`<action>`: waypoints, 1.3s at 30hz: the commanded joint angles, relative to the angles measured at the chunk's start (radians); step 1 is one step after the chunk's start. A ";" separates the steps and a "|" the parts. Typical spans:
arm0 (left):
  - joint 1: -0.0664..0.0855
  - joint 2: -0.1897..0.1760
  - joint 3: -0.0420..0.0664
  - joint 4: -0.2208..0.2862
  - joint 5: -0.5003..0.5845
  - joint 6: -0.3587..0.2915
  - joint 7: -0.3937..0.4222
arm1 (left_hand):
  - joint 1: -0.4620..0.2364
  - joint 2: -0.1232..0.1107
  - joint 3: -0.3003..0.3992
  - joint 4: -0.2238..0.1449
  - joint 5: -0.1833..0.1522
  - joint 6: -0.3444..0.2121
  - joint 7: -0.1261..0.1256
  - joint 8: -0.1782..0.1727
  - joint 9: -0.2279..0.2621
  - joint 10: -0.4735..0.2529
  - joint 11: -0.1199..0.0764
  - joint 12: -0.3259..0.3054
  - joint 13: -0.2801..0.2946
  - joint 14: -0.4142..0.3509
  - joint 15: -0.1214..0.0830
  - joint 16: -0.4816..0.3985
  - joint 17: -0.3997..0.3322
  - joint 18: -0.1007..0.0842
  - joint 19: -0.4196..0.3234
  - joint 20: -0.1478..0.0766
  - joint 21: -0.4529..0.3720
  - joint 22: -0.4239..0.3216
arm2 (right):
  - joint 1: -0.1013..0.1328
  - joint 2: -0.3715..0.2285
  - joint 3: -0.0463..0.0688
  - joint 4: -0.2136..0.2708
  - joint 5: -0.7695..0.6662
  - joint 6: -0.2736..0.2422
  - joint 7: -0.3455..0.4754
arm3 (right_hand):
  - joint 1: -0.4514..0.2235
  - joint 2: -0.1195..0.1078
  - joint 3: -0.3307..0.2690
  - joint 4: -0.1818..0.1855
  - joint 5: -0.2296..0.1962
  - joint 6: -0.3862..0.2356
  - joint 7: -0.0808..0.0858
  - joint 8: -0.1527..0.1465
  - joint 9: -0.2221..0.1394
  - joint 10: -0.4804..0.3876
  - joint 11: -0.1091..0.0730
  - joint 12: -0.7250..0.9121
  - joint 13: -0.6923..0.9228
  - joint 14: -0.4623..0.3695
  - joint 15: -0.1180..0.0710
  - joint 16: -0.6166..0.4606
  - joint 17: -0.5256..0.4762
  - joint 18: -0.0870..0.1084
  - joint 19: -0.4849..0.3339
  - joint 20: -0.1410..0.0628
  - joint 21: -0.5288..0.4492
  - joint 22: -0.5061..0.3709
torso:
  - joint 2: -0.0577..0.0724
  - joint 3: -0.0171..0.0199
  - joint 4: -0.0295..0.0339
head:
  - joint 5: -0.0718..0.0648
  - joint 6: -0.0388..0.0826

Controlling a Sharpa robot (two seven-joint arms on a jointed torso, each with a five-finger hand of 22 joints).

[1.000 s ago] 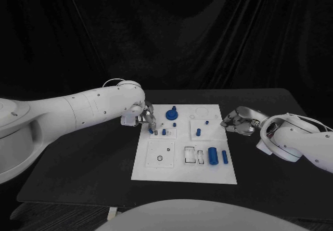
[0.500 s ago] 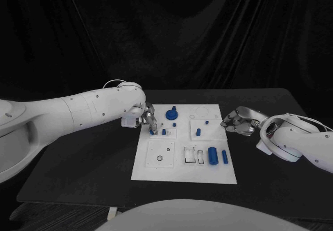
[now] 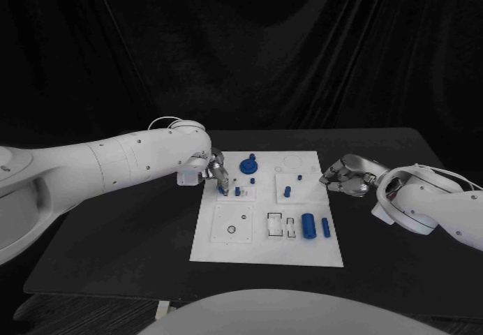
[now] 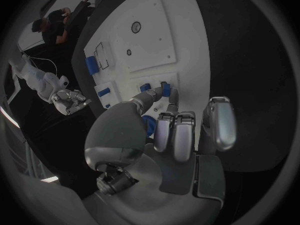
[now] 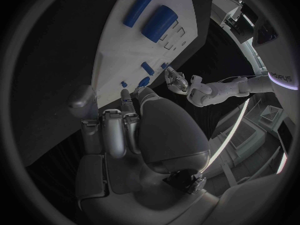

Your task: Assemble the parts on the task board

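The white task board [image 3: 264, 244] lies mid-table. My left hand [image 3: 209, 169] hovers over its left edge and pinches a small blue peg [image 4: 165, 89] between thumb and a finger, just above a small raised plate [image 3: 236, 195] where another blue peg [image 3: 237, 190] stands. A blue round knob [image 3: 248, 166] stands at the board's far side. A further peg [image 3: 288, 191] stands right of centre. A thick blue cylinder [image 3: 309, 226] and a slim one [image 3: 325, 226] lie near the right edge. My right hand [image 3: 345, 175] sits at the board's right edge, fingers curled in, holding nothing.
A square plate with a small hole [image 3: 234, 227] and rectangular slots [image 3: 280, 225] occupy the board's near half. Black table [image 3: 121, 244] surrounds the board. In the right wrist view the two cylinders [image 5: 160, 21] lie beyond my curled fingers [image 5: 115, 135].
My left hand has edged slightly toward the raised plate with the blue peg still pinched. The right hand has stayed where it was.
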 commanded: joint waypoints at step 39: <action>-0.007 0.002 0.000 0.014 0.000 -0.054 -0.005 | -0.012 0.002 0.007 0.004 0.010 0.026 -0.035 0.008 0.004 0.072 -0.011 0.003 0.233 0.104 -0.012 0.003 0.263 0.001 0.009 -0.001 0.002 0.180 | -0.004 0.002 0.001 -0.001 -0.005 0.005 -0.017 | 0.005 -0.003 0.006 0.002 0.003 0.004 -0.001 -0.001 0.000 0.064 -0.003 -0.006 0.214 0.068 0.000 -0.007 0.146 0.017 -0.006 -0.001 -0.003 0.103 | 0.000 0.0000 -0.0001 | 0.002 0.000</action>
